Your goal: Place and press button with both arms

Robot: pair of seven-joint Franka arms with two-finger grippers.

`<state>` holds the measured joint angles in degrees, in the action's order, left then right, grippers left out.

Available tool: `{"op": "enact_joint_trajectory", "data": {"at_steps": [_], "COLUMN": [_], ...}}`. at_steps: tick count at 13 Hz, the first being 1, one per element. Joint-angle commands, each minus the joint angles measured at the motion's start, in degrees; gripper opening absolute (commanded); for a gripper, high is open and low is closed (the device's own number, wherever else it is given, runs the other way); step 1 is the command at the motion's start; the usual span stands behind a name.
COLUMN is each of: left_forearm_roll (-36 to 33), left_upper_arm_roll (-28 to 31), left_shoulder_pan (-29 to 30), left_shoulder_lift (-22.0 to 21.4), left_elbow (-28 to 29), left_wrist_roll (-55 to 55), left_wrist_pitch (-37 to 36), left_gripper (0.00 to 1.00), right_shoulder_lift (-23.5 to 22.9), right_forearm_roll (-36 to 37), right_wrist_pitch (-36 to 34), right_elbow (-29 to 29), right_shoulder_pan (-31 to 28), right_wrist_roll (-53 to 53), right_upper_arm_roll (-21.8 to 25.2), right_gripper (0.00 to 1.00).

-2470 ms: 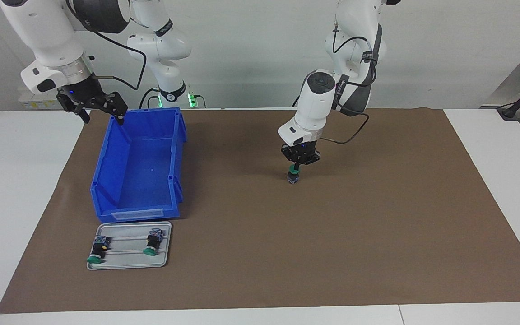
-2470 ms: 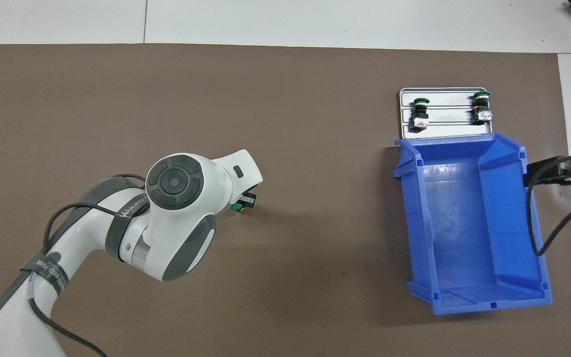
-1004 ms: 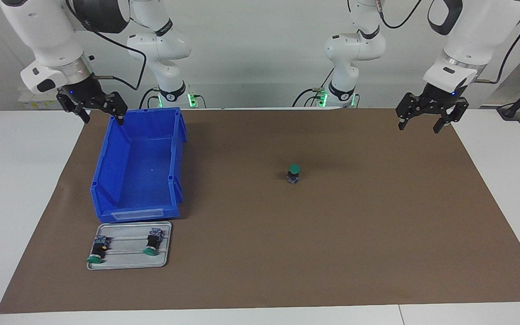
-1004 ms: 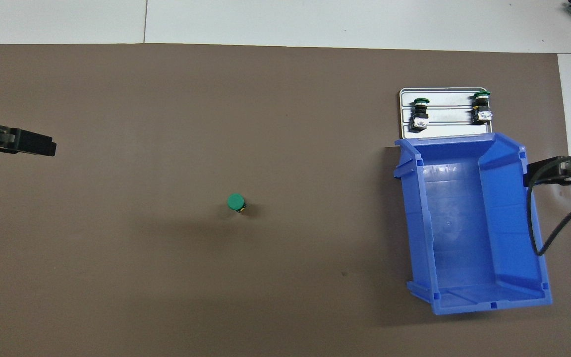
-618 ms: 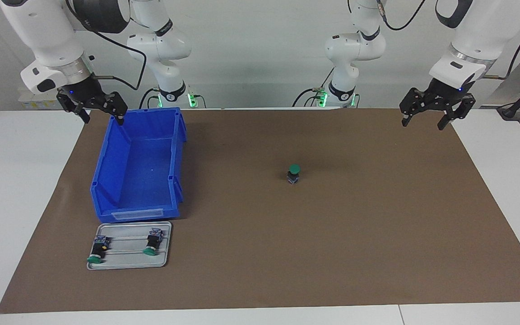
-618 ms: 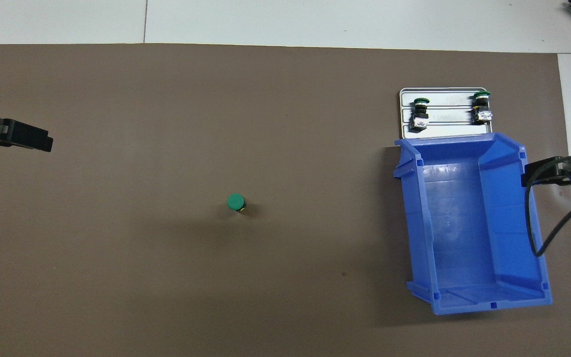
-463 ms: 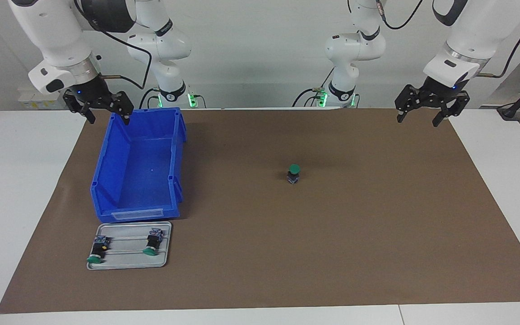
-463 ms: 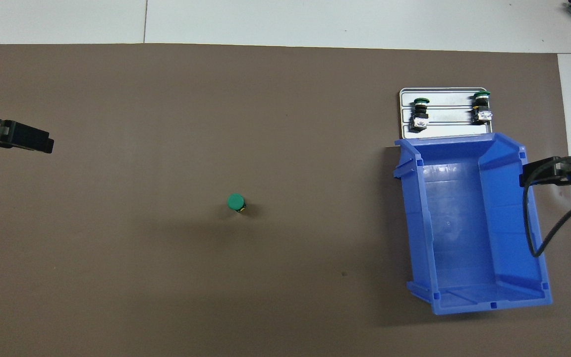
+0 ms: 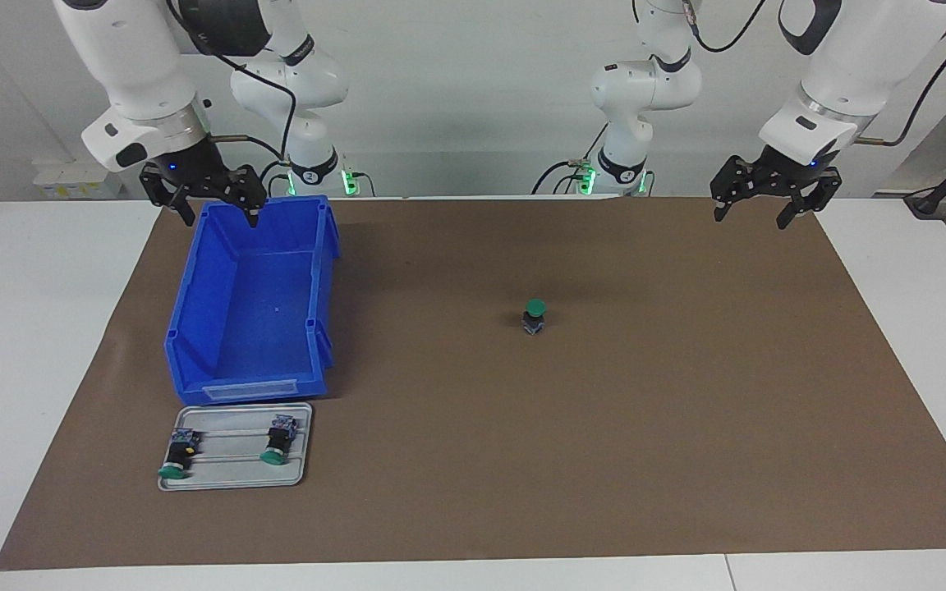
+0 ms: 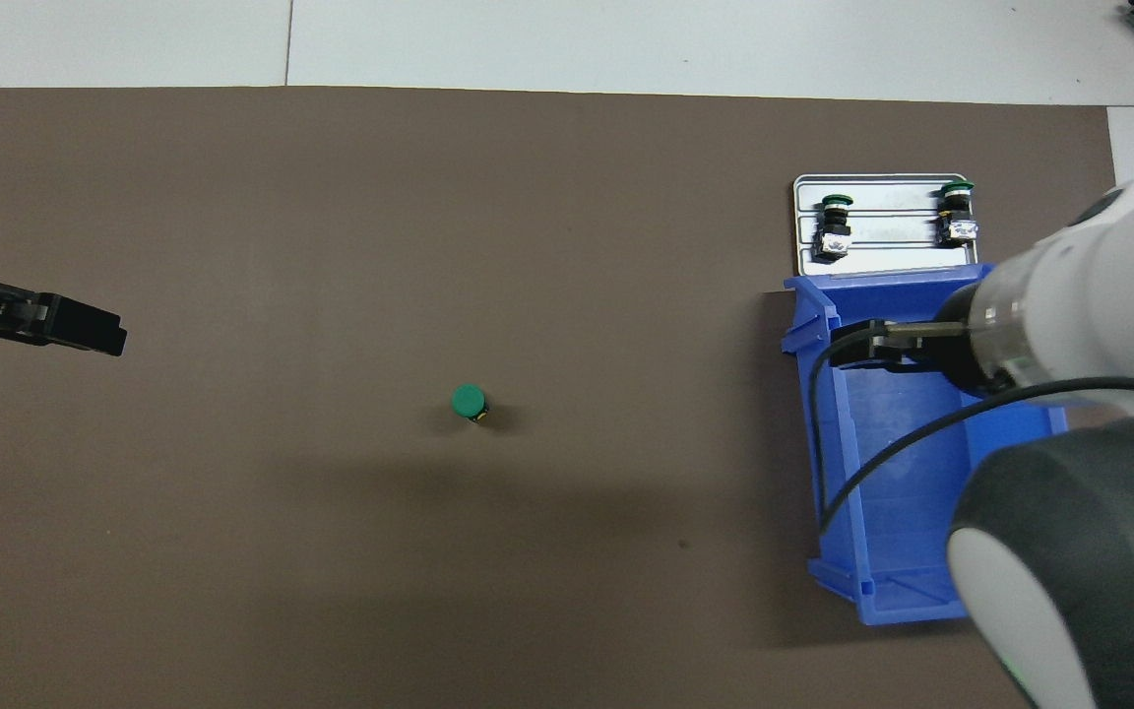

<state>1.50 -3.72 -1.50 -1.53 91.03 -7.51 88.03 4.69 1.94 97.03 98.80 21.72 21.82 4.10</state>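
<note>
A: How many buttons?
B: Three: one button [image 9: 534, 316] standing alone, two buttons [image 9: 178, 453] [image 9: 277, 441] on one tray [image 9: 231, 482].
A: Bins? Arms?
B: One blue bin [image 9: 255, 382], two arms [image 9: 132, 74] [image 9: 851, 66].

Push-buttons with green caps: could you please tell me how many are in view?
3. One button stands upright on the brown mat near mid-table. Two more lie on the metal tray: one and another. None appears hidden.
</note>
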Motion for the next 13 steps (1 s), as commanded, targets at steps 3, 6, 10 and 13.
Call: {"op": "enact_joint_trajectory", "data": {"at_steps": [3, 6, 10, 13], "left_forearm_roll": [0.2, 0.2, 0.2, 0.2], "left_upper_arm_roll": [0.1, 0.6, 0.6, 0.6], "left_shoulder_pan": [-0.1, 0.8, 1.2, 1.2], "left_shoulder_lift": [-1.7, -1.8, -1.8, -1.8], "left_elbow": [2.0, 2.2, 2.2, 2.2], "left_wrist_roll": [-0.6, -0.4, -0.4, -0.4], "left_wrist_pitch": [1.1, 1.0, 0.7, 0.7], "left_gripper": [1.00, 1.00, 1.00, 1.00], "right_shoulder_lift": [-3.9, -12.9, -19.6, -26.0], "right_forearm_roll": [-2.8, -1.9, -1.4, 1.7], "right_wrist_pitch": [5.0, 7.3, 13.6, 13.8], "right_elbow": [-1.0, -7.8, -9.2, -13.3], "right_shoulder_pan": [9.0, 15.2, 20.0, 23.9], "right_wrist_roll": [14.3, 26.7, 33.2, 33.8], "right_upper_arm_roll": [0.3, 0.3, 0.3, 0.3], "right_gripper": [0.94, 0.92, 0.90, 0.88]}}
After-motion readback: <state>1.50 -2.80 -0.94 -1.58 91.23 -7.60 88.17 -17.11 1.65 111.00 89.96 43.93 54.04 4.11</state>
